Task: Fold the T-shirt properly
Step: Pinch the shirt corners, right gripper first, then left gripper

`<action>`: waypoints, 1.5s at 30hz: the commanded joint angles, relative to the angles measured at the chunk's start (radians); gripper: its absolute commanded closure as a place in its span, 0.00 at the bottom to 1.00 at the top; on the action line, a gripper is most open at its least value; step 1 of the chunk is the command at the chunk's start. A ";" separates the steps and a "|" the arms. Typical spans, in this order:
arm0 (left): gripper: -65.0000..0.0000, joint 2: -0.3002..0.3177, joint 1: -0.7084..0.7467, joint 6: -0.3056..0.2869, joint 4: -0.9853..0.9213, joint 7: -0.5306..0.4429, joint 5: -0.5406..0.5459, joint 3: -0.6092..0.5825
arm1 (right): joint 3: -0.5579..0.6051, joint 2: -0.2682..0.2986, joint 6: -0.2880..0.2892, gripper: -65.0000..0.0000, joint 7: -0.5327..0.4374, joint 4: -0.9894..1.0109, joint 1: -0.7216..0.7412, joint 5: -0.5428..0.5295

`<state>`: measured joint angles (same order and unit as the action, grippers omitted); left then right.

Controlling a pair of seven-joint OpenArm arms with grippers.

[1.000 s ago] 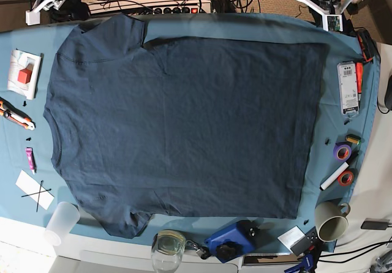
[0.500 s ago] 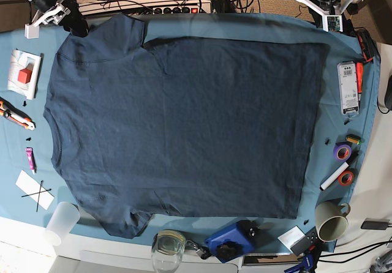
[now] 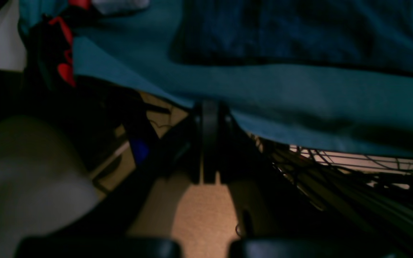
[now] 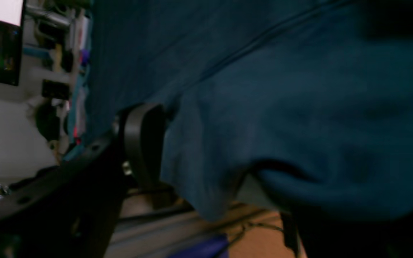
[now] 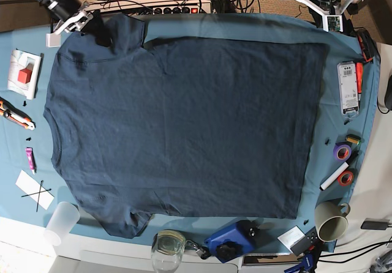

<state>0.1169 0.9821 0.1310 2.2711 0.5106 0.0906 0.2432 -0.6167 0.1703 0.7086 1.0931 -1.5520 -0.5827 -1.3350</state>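
The T-shirt (image 5: 184, 126) lies spread flat across the middle of the teal tablecloth (image 5: 257, 25), collar toward nine o'clock, hem toward three o'clock, one sleeve up at eleven o'clock and the other down at seven o'clock. At eleven o'clock the right gripper (image 5: 86, 29) sits at the upper sleeve, and its jaws stand wide; from the right wrist camera one dark finger (image 4: 142, 143) is just beside the sleeve's hanging edge, with the navy cloth (image 4: 281, 114) filling most of that view, though contact is hard to judge in the blur. Over at one o'clock the left gripper (image 5: 324, 7) hangs off the far edge of the table, well apart from the shirt, its jaws pressed together on nothing; the left wrist view shows the two fingers (image 3: 208, 143) closed as one dark bar below the drooping tablecloth edge. Around the rim: a beige mug (image 5: 331, 221) at five o'clock, a glass (image 5: 167, 248) at six o'clock, tape rolls (image 5: 343, 163) at four o'clock.
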 commanded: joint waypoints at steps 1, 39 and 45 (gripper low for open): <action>1.00 0.002 0.012 0.000 0.019 -0.027 -0.006 0.003 | 0.000 0.003 -0.010 0.41 0.040 -0.004 -0.013 0.058; 0.84 0.002 -0.300 -0.324 -0.190 0.162 0.807 0.353 | 0.000 0.010 -0.010 0.41 0.074 -0.004 -0.013 0.099; 0.83 0.003 -0.355 -0.380 -0.377 0.224 0.911 0.403 | 0.000 0.010 -0.010 0.41 0.077 -0.004 -0.013 0.102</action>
<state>0.1135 0.6270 -0.2378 1.8755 0.7544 0.9730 0.6426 -0.6159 0.1741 0.7193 1.1069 -1.5570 -0.5816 -1.3060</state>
